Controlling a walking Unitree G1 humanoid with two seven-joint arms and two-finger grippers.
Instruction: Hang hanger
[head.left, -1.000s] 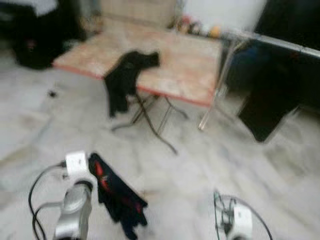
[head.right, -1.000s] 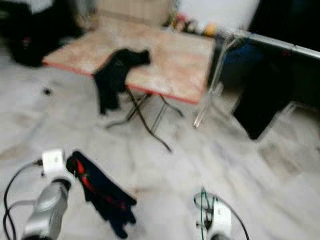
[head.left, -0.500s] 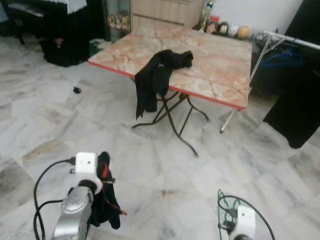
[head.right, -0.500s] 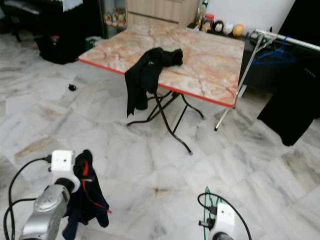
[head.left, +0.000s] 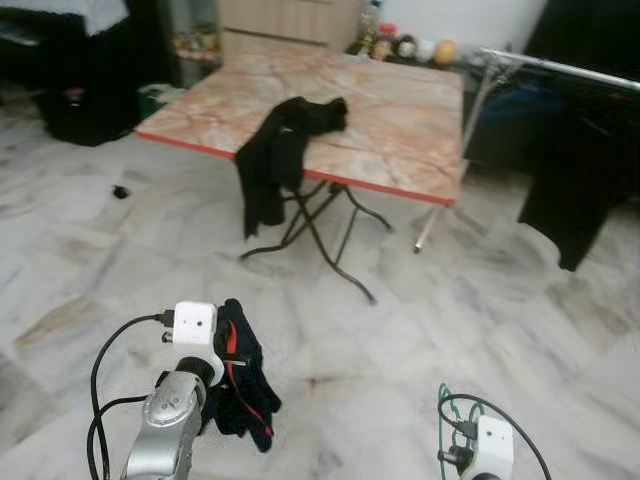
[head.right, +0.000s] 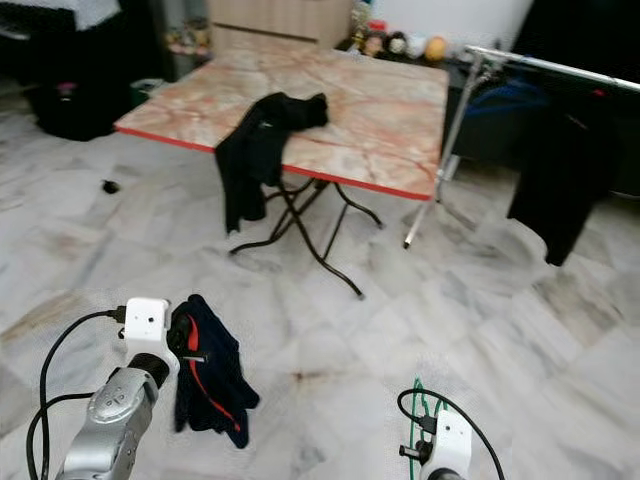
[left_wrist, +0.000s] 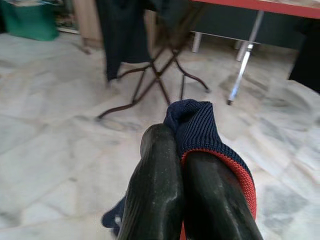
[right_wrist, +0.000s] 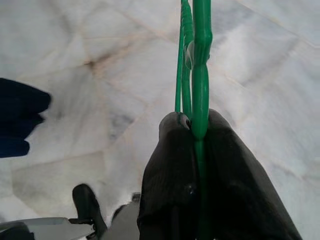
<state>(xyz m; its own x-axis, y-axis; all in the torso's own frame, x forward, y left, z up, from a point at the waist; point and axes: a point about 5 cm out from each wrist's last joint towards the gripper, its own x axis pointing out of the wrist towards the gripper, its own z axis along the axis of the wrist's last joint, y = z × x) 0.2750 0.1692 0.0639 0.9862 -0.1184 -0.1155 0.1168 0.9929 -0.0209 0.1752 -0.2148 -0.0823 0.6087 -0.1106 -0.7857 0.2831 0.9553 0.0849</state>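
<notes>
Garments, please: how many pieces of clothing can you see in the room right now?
3. A navy garment is pinched in the left tool, a black garment is draped over the table edge, and a dark garment hangs from the rack. More may hang there in the shade.

open floor (head.left: 420, 330) ahead — table (head.left: 400, 130) beyond

A folding table (head.left: 400, 130) with a marbled top and red edge stands on the pale marble floor (head.left: 520, 320). A black garment (head.left: 275, 155) hangs over its front edge, and small jars (head.left: 405, 47) line up behind it.
</notes>
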